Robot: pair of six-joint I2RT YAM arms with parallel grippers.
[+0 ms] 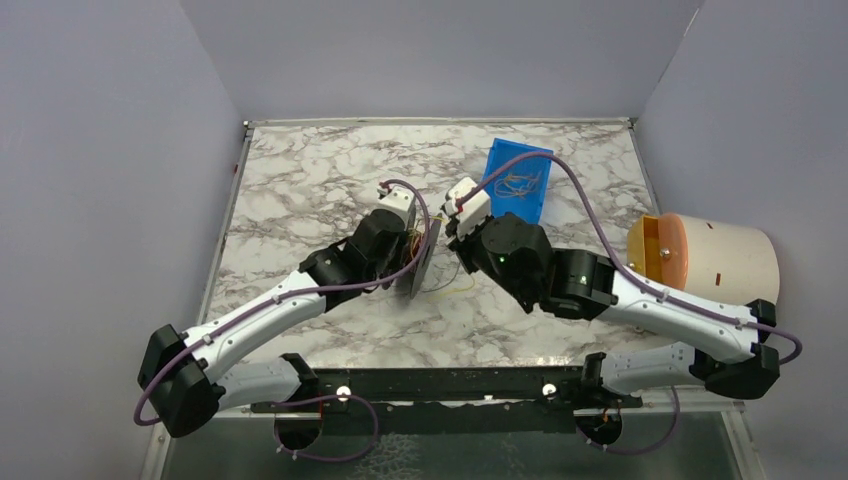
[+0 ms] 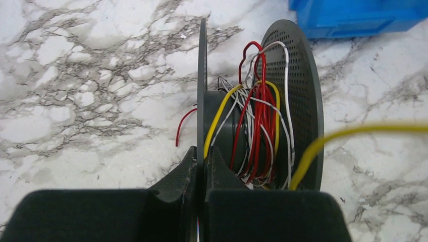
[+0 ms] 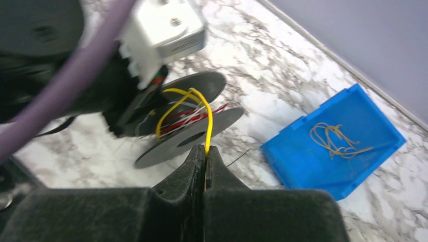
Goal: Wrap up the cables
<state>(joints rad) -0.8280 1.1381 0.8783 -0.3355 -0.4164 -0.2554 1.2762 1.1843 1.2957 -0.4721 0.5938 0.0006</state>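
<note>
A dark grey cable spool (image 2: 298,101) stands on edge in the middle of the marble table (image 1: 300,190), with red, white and yellow wires (image 2: 257,126) wound round its core. It also shows in the top view (image 1: 424,262) and in the right wrist view (image 3: 186,136). My left gripper (image 2: 203,151) is shut on the spool's near flange (image 2: 202,75). My right gripper (image 3: 206,149) is shut on a yellow wire (image 3: 208,126) that runs from the spool to its fingers and crosses the left wrist view (image 2: 353,132). A loose red wire end (image 2: 182,123) hangs left of the flange.
A blue bin (image 1: 517,180) with thin tan wires (image 3: 333,138) lies at the back right of the table. A cream cylinder with an orange lid (image 1: 705,258) lies at the right edge. Purple walls close the table on three sides.
</note>
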